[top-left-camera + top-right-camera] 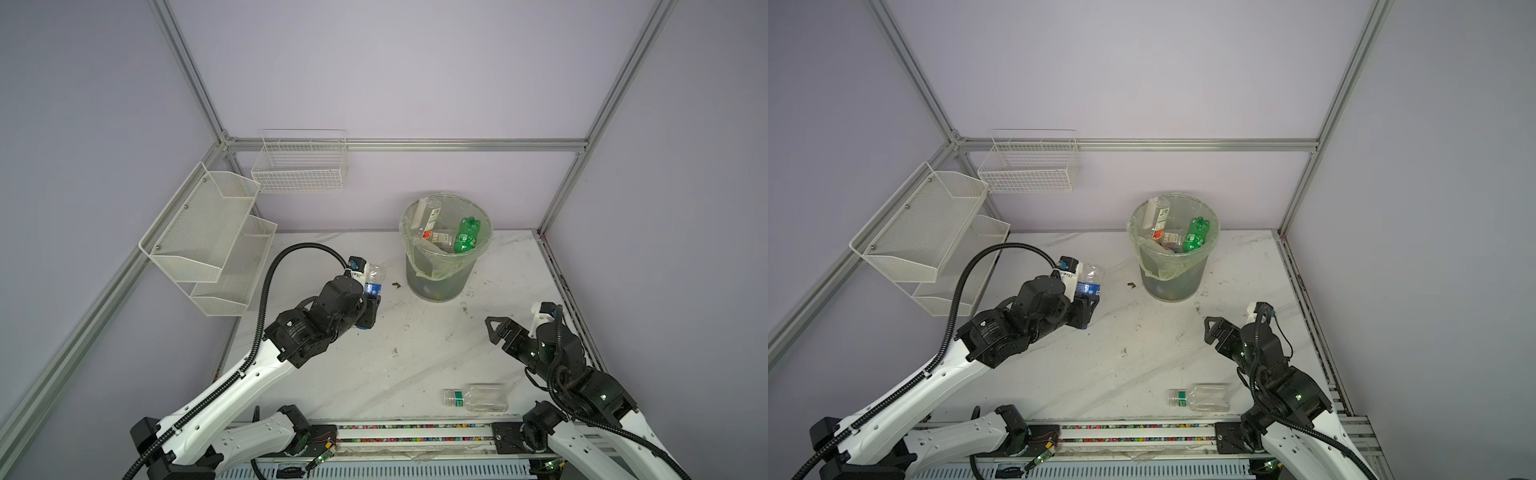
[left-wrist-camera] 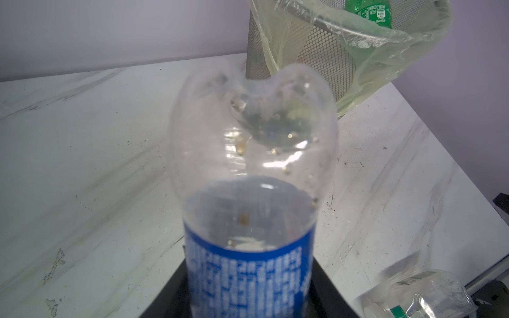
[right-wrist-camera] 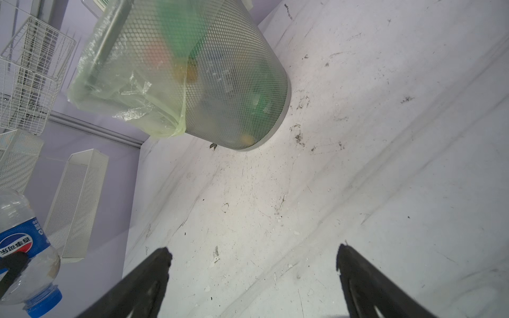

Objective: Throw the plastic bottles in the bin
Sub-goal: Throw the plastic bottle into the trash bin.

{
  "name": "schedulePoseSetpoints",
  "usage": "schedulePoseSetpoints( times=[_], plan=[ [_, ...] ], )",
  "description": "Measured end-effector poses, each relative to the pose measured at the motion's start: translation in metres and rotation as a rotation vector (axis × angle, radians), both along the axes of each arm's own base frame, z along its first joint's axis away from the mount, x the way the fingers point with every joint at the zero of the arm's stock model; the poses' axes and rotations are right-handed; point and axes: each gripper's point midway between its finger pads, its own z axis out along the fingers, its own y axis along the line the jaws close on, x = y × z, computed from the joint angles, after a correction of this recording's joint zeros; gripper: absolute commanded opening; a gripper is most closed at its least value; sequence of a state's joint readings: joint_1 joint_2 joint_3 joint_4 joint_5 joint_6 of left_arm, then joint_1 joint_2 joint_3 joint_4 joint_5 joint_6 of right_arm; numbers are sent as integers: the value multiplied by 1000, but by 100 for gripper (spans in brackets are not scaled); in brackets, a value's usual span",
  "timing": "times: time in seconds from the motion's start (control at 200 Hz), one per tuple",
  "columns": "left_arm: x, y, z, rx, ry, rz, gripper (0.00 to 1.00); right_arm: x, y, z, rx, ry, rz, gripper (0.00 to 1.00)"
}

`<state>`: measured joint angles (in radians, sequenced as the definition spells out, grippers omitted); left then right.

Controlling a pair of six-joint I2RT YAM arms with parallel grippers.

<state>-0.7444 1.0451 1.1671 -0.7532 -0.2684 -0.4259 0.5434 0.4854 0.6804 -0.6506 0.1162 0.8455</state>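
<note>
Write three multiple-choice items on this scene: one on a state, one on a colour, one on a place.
1. The left gripper is: A. open, empty; B. shut on the Pepsi bottle; C. out of view.
2. The bag lining the bin is: A. pale yellow-green; B. black; C. red.
3. The green-labelled clear bottle lies: A. in the bin; B. on the floor; C. on the table.
Answers: 1 B, its fingers clamp the blue label; 2 A, seen draped over the rim; 3 C, on its side near the front edge.

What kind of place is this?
Probably a lab robot test cell: aluminium frame around plain walls, left arm and right arm mounted at a marble-look table, lined bin.
</note>
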Motion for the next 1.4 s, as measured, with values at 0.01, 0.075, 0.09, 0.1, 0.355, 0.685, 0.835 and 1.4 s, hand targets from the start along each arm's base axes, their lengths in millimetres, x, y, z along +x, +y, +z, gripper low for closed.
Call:
schedulePoseSetpoints(
  times=[0.01, 0.075, 0.09, 0.1, 0.355, 0.685, 0.835, 1.4],
  plan=[
    [0, 0, 0, -3, 0, 0, 46, 0, 0, 0, 0, 0, 0, 97],
    [1, 1, 4, -27, -3, -4, 46, 0, 0, 0, 0, 0, 0, 97],
    [1, 2, 5, -32, -5, -4, 46, 0, 0, 0, 0, 0, 0, 97],
    [1, 2, 6, -37, -6, -4, 46, 0, 0, 0, -1, 0, 0, 97],
    [7, -12, 19, -85, -18, -62, 46, 2, 1, -10, -16, 25, 0, 97],
    [71, -83, 112, -167, -153, -169, 48, 2, 2, -21, -29, 46, 0, 97],
    [116, -130, 148, -228, -227, -214, 57, 3, 2, -21, -27, 45, 1, 97],
    [180, -177, 134, -187, -252, -168, 100, -3, -2, -6, 30, -9, -9, 97]
  ],
)
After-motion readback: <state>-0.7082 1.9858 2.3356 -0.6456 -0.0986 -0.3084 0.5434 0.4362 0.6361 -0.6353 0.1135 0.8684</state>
